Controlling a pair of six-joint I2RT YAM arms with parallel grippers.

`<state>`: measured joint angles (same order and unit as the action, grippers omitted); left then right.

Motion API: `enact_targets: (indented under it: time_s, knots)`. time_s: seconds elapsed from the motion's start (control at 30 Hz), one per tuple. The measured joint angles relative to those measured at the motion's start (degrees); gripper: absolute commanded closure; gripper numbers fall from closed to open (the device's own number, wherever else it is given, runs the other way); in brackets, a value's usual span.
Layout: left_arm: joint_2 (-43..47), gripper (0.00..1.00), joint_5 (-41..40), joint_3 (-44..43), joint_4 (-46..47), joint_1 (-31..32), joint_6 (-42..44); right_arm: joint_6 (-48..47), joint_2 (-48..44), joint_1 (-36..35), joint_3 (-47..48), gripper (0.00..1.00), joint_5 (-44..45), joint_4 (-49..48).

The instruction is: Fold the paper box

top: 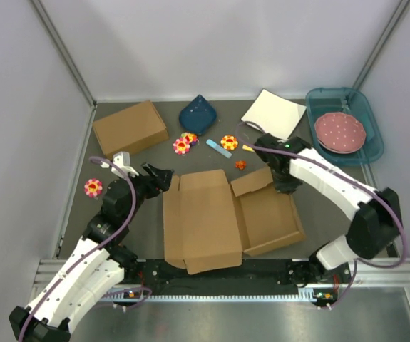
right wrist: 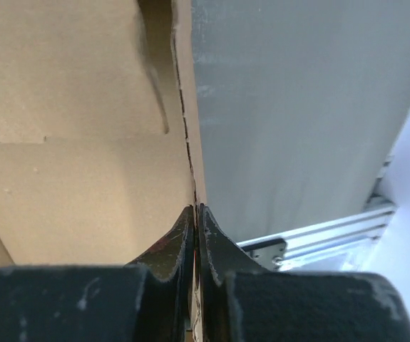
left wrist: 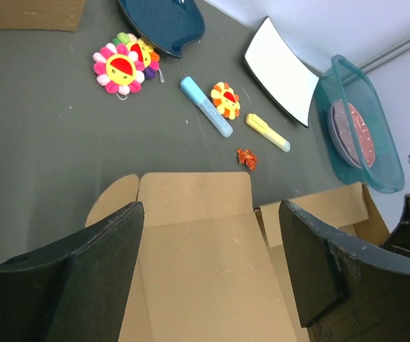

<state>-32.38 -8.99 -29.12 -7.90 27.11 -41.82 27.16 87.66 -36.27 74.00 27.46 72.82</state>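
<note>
The paper box (top: pixel 205 221) lies flat and open in the middle of the table, its base part to the right with a flap raised at the back. My left gripper (top: pixel 163 176) hovers open over the box's back left corner; in the left wrist view (left wrist: pixel 210 208) the cardboard (left wrist: pixel 205 263) shows between its spread fingers. My right gripper (top: pixel 287 188) is at the base's back right wall. In the right wrist view (right wrist: pixel 196 208) it is shut on the thin edge of that cardboard wall (right wrist: pixel 69 142).
A deeper brown box (top: pixel 130 128) stands at the back left. A dark blue dish (top: pixel 197 114), a white plate (top: pixel 274 112) and a teal tray (top: pixel 370 135) with a pink plate line the back. Flower toys (top: pixel 183 144), markers (top: pixel 219 148) and an orange scrap (top: pixel 240 164) lie behind the paper box.
</note>
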Motion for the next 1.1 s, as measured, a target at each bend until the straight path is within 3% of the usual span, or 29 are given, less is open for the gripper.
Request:
enact_targets:
  time_s: [0.23,0.6,0.9,1.1]
  knots:
    - [-0.52,0.19,0.17,0.0,-0.11,0.04,-0.04,4.31,-12.59,5.73,-8.52,1.0,-8.81,-7.91]
    - [-1.01,0.18,-2.01,-3.63,-0.5,0.22,2.62,19.21,-21.92,8.96,-24.96,1.0,-19.74,-24.41]
    - [0.76,0.19,-2.86,-8.09,-2.51,0.22,5.16,41.11,-35.1,10.14,-40.68,1.0,-20.26,-37.33]
    - [2.4,0.19,-2.36,-8.68,-2.89,0.31,5.86,59.84,-40.44,1.44,-49.68,1.0,-11.34,-42.14]
